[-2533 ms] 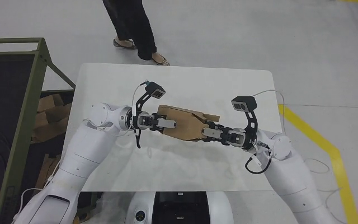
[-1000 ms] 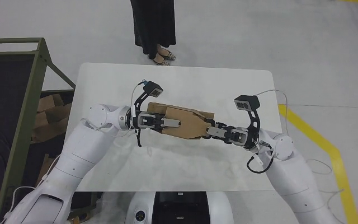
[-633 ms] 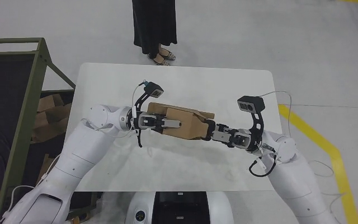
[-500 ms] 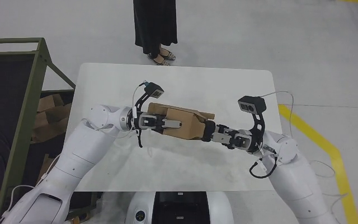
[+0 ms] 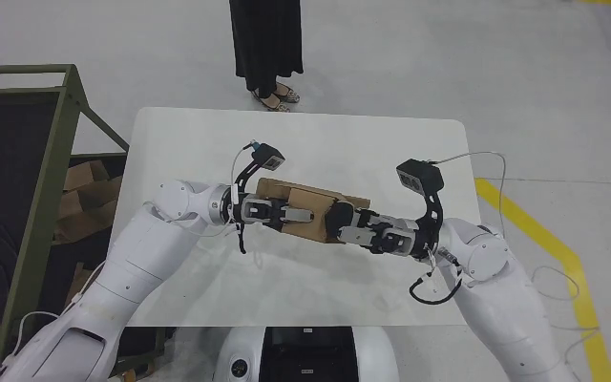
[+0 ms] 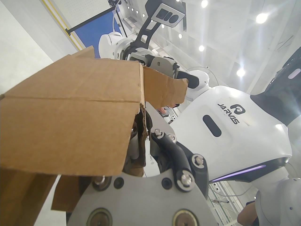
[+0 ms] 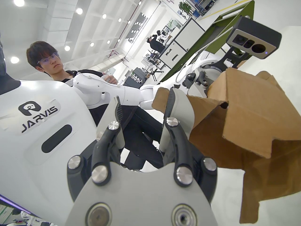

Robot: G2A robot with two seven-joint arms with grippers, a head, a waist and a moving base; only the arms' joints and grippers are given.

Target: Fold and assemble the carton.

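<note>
Nearest, the bare white table (image 5: 286,286) was seen below both arms. Over its middle, the brown carton (image 5: 307,203) was held lengthwise between the two grippers, partly opened and with loose flaps at its right end. The left gripper (image 5: 284,212) was closed on the wall at the carton's left end; as far as could be judged from the left wrist view, a strip of cardboard was pinched between its fingers. The right gripper (image 7: 143,109) was parted, with nothing held in the gap. One finger (image 7: 178,109) was laid against an end flap (image 7: 204,105) at the carton's right end.

The step in hand was judged to be the folding-in of that flap. For this to be done well, the left grip should be kept firm so that the body is not twisted. The flap should be pushed along its crease with the flat of the finger, not the tip, until it is square to the walls. Farther off to the left, a green-framed cart (image 5: 72,91) with cardboard pieces (image 5: 86,196) in it was seen beside the table.
</note>
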